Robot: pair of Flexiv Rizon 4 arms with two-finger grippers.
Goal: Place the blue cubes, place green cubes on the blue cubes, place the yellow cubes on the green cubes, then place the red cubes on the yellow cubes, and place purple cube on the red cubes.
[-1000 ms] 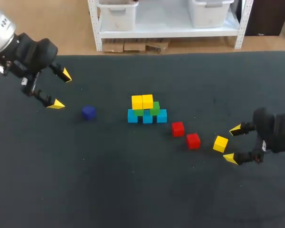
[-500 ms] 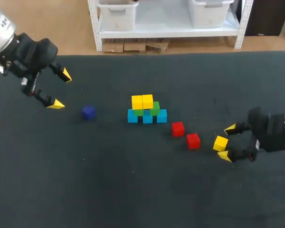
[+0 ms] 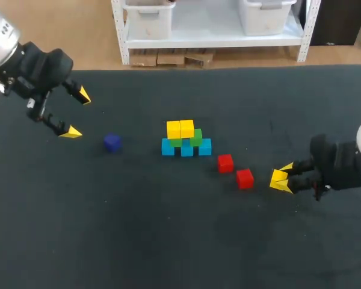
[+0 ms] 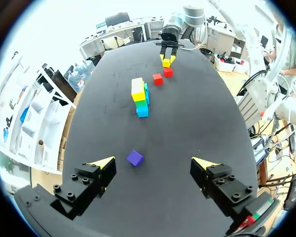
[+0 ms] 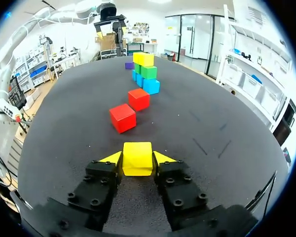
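Note:
At the table's middle stands a stack: blue cubes (image 3: 186,148) at the base, green cubes (image 3: 195,137) on them, two yellow cubes (image 3: 180,128) on top. Two red cubes (image 3: 225,163) (image 3: 245,178) lie to its right. My right gripper (image 3: 282,179) is low at the right, shut on a loose yellow cube (image 5: 137,158) that sits on the table between both fingers. The purple cube (image 3: 112,142) lies left of the stack. Beyond it my left gripper (image 3: 76,112) hangs open and empty at the far left, with the purple cube (image 4: 135,158) ahead of it.
The black table (image 3: 168,241) has bare room in front and behind the stack. The red cubes (image 5: 122,117) (image 5: 138,98) lie in a line between my right gripper and the stack (image 5: 144,71).
My right gripper slid left around the loose yellow cube and closed its fingers on it. The left arm has not moved.

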